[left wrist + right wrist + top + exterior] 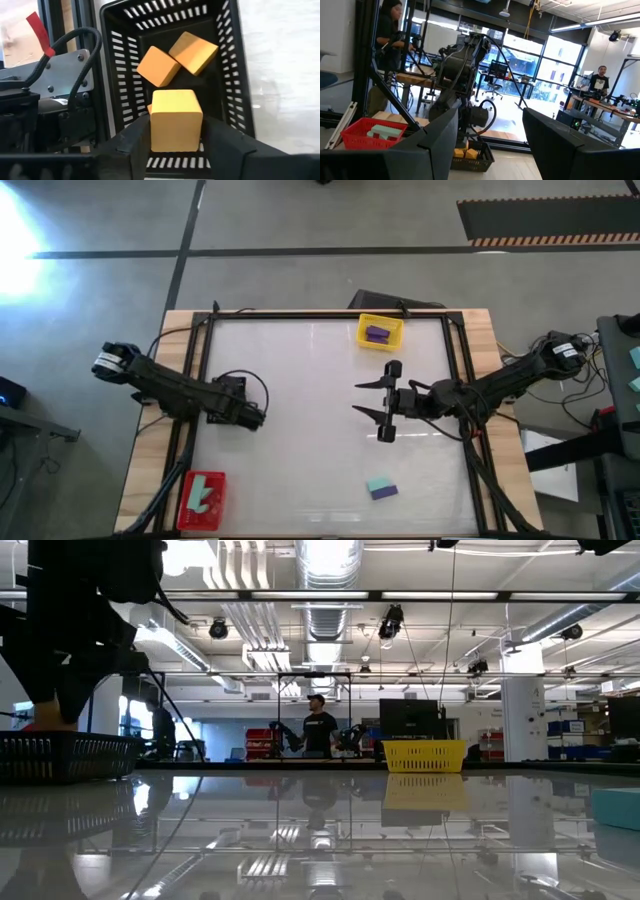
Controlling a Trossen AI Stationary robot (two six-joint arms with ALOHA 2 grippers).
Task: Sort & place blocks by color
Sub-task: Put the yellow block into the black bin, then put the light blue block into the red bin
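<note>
Left gripper (175, 145) over black tray (230, 65), fingers flanking an orange cube (176, 120); grip unclear. Right gripper (372, 400) spread wide, empty, mid-table.

From above, the left gripper (252, 417) covers part of the black tray, so its contents don't show there. In the left wrist view, the tray's (115, 65) near rim shows at the bottom of the picture, and the orange cube (176, 120) between the fingers hides a further cube behind it. In the low view, the teal block (617, 808) is cut off at the edge.
</note>
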